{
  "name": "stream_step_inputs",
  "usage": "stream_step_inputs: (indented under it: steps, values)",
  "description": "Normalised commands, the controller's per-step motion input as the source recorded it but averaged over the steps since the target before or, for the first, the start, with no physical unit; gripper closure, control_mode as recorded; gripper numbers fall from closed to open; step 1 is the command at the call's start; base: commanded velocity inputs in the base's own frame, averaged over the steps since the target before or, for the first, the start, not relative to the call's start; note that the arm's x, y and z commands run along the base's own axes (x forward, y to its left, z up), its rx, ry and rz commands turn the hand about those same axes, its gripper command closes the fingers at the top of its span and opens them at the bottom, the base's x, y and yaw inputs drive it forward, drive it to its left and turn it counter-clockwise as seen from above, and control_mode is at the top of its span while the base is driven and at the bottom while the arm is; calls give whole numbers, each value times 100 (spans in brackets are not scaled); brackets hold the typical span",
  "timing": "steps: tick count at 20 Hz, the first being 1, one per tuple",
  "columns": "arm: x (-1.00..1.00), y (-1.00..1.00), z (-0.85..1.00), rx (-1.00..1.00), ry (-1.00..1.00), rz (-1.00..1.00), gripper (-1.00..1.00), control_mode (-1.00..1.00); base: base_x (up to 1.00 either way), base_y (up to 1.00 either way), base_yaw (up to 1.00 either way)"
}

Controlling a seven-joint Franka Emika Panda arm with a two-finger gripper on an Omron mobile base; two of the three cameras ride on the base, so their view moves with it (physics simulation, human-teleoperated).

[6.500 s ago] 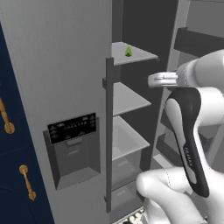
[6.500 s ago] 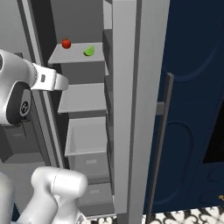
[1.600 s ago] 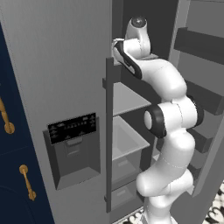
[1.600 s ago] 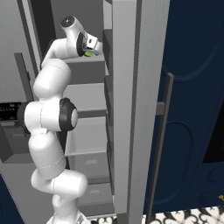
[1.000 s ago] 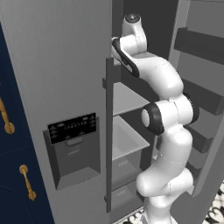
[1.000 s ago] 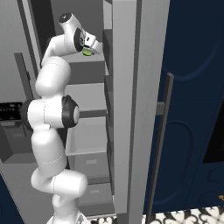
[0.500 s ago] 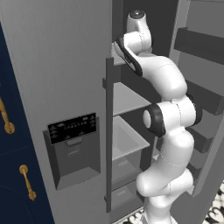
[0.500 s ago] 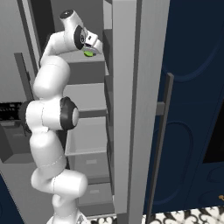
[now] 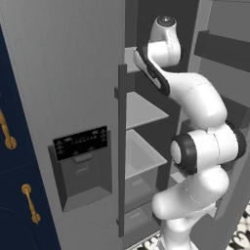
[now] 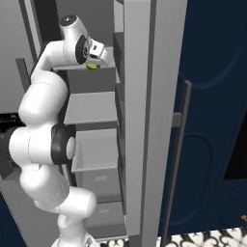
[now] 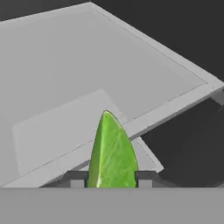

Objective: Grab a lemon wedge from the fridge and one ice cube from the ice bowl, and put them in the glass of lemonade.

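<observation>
Lemon wedge (image 11: 112,151) first: in your hand view it stands point-up between the two dark fingertips (image 11: 77,178), green and leaf-veined, each tip right against a side of it, so your claw (image 11: 111,179) reads as clenched on the wedge. Behind it you see the pale grey top shelf (image 11: 65,65) of the fridge, its front edge running diagonally, dark space past it; whether the wedge rests on the shelf or is lifted off, you cannot tell. Left base view: your arm (image 9: 195,146) rises from the lower right and reaches up into the open fridge (image 9: 68,73), wrist at the top shelf level, just right of the long dark upright handle (image 9: 122,146). Black dispenser panel (image 9: 80,142) sits in the closed door at left, and navy cabinet with brass handles (image 9: 30,209) at far left. A lower shelf (image 9: 141,110) and a drawer bin (image 9: 141,156) sit below the wrist. Right base view: the hand is at the top shelf (image 10: 82,72), the wedge (image 10: 91,65) a small green spot tucked under the claw (image 10: 96,61). The navy cabinet (image 10: 212,120) fills the right side beside the fridge door edge (image 10: 144,120).
</observation>
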Motion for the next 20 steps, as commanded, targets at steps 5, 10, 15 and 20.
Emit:
stream_step_inputs:
  steps: [5, 10, 15, 20]
  values:
    - [-99, 0, -12, 0, -18, 22, 100, -100, 0, 0, 0]
    - [-100, 0, 0, 0, -11, 16, 100, -100, 0, 0, 0]
    - [-100, 0, 0, 0, -7, 17, 100, -100, 0, 0, 0]
    - [-100, 0, 0, 0, -2, 13, 100, -100, 0, 0, 0]
